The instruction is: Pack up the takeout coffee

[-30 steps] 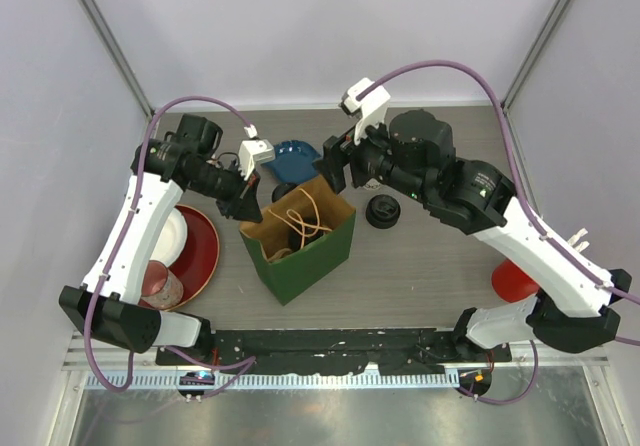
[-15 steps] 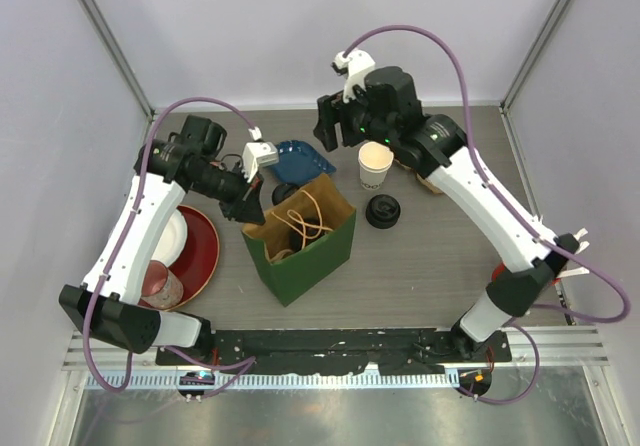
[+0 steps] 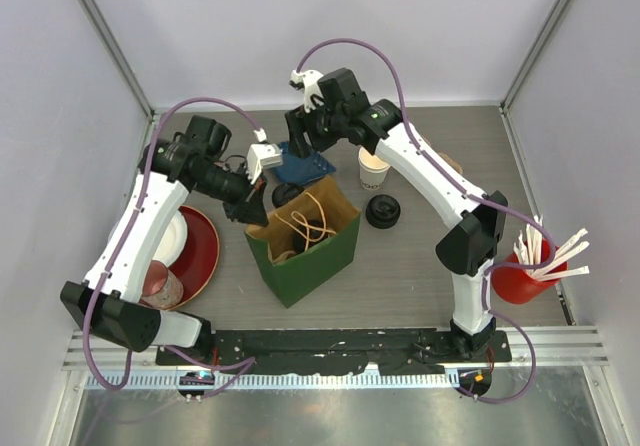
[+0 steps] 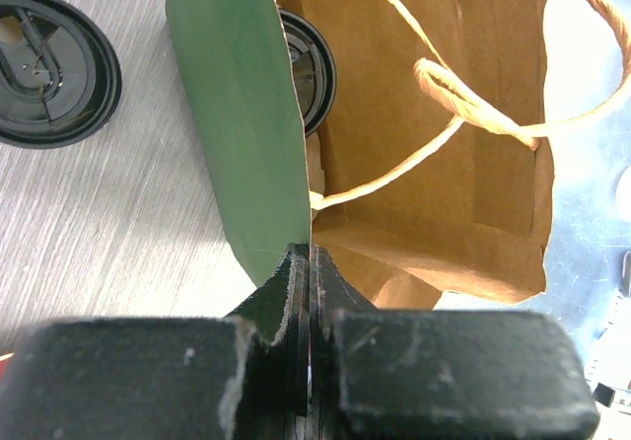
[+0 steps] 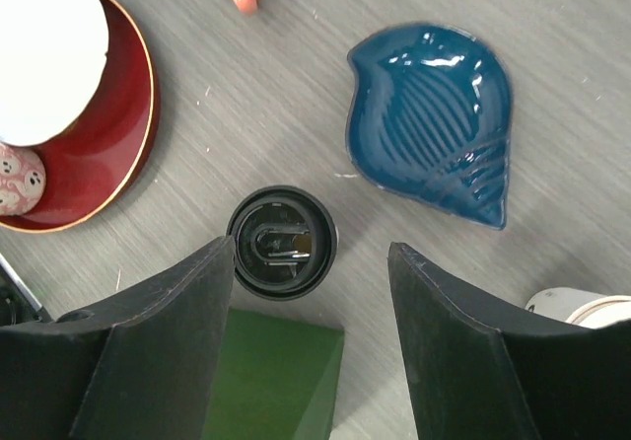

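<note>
1. Top view: the left gripper [image 3: 250, 209] is clamped on the rim of the green paper bag [image 3: 310, 256], at the bag's 10 o'clock corner. The right gripper [image 3: 297, 144] hangs above the blue leaf dish [image 3: 318, 166], at 12 o'clock from the bag. An unlidded paper cup [image 3: 373, 169] stands upright at about 2 o'clock from the bag. A loose lid [image 3: 383, 211] lies at the cup's 6 o'clock. The lid by the bag [image 3: 285, 194] sits between dish and bag; whether a cup stands under it cannot be told. A red plate [image 3: 205, 251] lies at 9 o'clock and a red straw cup [image 3: 515, 281] at 3 o'clock, well apart.
2. Left wrist view: the left gripper's [image 4: 308, 262] jaws are pressed together on the bag's green wall. A lid in the bag [image 4: 317, 60] shows at 12 o'clock, half hidden by that wall. A twine handle [image 4: 463, 105] loops across the opening.
3. Right wrist view: the right gripper's [image 5: 311, 257] fingers stand apart with nothing held. The lid by the bag lies just beside the bag's corner. The dish is at 2 o'clock and the paper cup's rim at 4 o'clock.
</note>
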Motion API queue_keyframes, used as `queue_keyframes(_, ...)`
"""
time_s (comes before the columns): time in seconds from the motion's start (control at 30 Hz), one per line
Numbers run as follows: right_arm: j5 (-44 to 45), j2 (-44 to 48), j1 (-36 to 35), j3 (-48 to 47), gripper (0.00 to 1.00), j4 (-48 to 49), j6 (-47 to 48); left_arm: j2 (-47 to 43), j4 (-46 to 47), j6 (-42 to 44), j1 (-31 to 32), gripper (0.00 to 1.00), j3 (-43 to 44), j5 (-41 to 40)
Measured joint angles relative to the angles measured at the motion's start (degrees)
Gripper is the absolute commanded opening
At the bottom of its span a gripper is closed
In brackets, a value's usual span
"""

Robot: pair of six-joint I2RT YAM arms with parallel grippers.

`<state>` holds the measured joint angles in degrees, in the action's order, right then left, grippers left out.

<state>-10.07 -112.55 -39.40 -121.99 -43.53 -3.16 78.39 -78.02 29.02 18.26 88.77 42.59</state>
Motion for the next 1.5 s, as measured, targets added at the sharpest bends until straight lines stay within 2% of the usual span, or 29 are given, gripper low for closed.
queue_keyframes(0.2,-0.7,-0.1,0.0,1.4,0.68,-1.4,0.1,3.0,0.0,0.0,2.2,0.00,1.1,1.8)
queue_keyframes(0.5,1.2,4.3,0.0,5.7,0.69,-2.3,0.7,8.5,0.0,0.0,7.1,0.00,6.2,2.5)
queue_keyframes(0.87,2.8,6.1,0.5,5.6,0.68,-4.1,2.0,14.3,0.2,0.0,11.4,0.00,12.0,2.5)
queue_keyframes(1.13,-0.5,-3.2,0.6,-2.4,0.59,-7.2,3.3,14.4,0.2,0.0,12.0,0.00,12.2,2.4)
queue_keyframes(1.3,-1.8,-10.1,0.0,-5.2,0.59,-9.5,2.6,14.4,0.2,0.0,12.3,0.00,12.2,2.4)
queue_keyframes(1.5,-1.9,-12.0,-2.2,-5.8,0.56,-12.7,3.5,14.3,-0.3,0.1,12.7,0.00,12.2,2.4)
